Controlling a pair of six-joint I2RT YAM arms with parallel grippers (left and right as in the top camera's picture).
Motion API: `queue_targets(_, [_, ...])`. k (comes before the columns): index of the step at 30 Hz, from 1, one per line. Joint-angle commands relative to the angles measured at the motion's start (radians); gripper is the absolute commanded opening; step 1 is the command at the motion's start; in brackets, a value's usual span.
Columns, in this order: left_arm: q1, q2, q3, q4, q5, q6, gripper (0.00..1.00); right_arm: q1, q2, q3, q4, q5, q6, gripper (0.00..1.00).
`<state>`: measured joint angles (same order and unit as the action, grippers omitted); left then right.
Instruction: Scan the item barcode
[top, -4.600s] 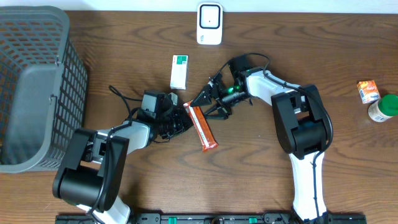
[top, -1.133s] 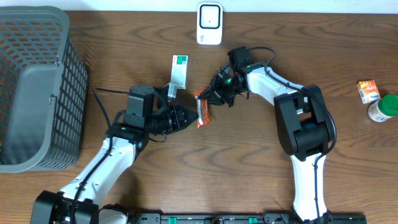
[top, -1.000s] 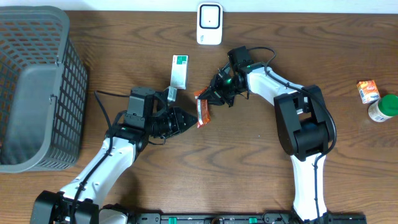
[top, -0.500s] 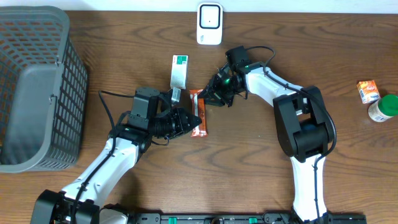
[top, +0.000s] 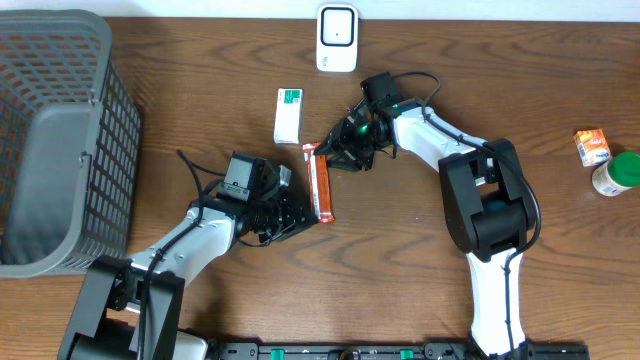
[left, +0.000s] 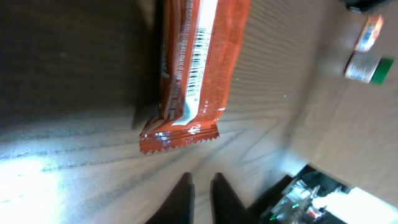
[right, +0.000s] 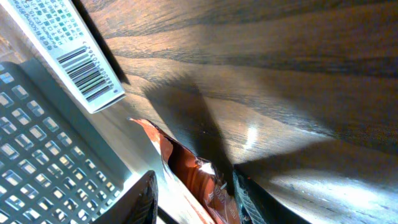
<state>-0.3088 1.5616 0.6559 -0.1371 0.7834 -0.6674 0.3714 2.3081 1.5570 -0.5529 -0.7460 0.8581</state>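
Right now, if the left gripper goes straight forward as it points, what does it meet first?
Most likely the crimped end of the snack bar, lying on the table just ahead of the left gripper; the depth is hard to judge.

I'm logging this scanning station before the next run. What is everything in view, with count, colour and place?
snack bar: 1, orange wrapper, flat on the table at centre, barcode side up
carton: 1, white with a green end, just beyond the bar
scanner: 1, white, far edge, centre
basket: 1, grey mesh, far left
small box: 1, orange, far right
bottle: 1, green cap, next to the small box
table: 1, dark brown wood
left gripper: 1, black, jaws slightly apart, at the bar's near end, holding nothing
right gripper: 1, black, jaws apart around the bar's far end
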Motion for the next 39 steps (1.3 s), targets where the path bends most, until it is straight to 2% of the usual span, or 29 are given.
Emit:
queue_targets(1, [0.000, -0.008, -0.003, 0.004, -0.014, 0.106, 0.45, -0.002, 0.216, -0.131, -0.067, 0.592, -0.010, 0.43])
queue_targets(5, [0.000, -0.007, -0.003, 0.019, -0.015, 0.280, 0.59, -0.002, 0.216, -0.131, -0.066, 0.592, -0.011, 0.44])
queue_targets(7, [0.000, -0.007, -0.003, 0.018, -0.037, 0.369, 0.61, -0.002, 0.215, -0.131, -0.066, 0.591, -0.016, 0.44])
queue_targets(10, [0.000, -0.005, -0.003, 0.027, -0.089, 0.422, 0.63, -0.002, 0.216, -0.131, -0.066, 0.591, -0.018, 0.44])
queue_targets(17, [0.000, 0.058, -0.004, 0.134, -0.095, 0.420, 0.63, -0.002, 0.215, -0.131, -0.069, 0.582, -0.019, 0.44])
queue_targets(26, [0.000, 0.241, -0.004, 0.298, 0.003, 0.350, 0.63, -0.002, 0.216, -0.131, -0.076, 0.576, -0.023, 0.44])
queue_targets(29, [0.000, 0.264, -0.004, 0.341, 0.026, 0.328, 0.60, -0.002, 0.215, -0.131, -0.076, 0.576, -0.026, 0.44])
queue_targets(32, [0.000, 0.266, -0.004, 0.364, 0.040, 0.303, 0.44, -0.002, 0.215, -0.131, -0.078, 0.575, -0.026, 0.42])
queue_targets(34, [0.000, 0.267, -0.004, 0.363, 0.040, 0.294, 0.38, -0.002, 0.216, -0.131, -0.080, 0.570, -0.026, 0.40])
queue_targets(39, [0.000, 0.267, -0.014, 0.360, 0.039, 0.294, 0.32, -0.002, 0.216, -0.131, -0.089, 0.560, -0.029, 0.36])
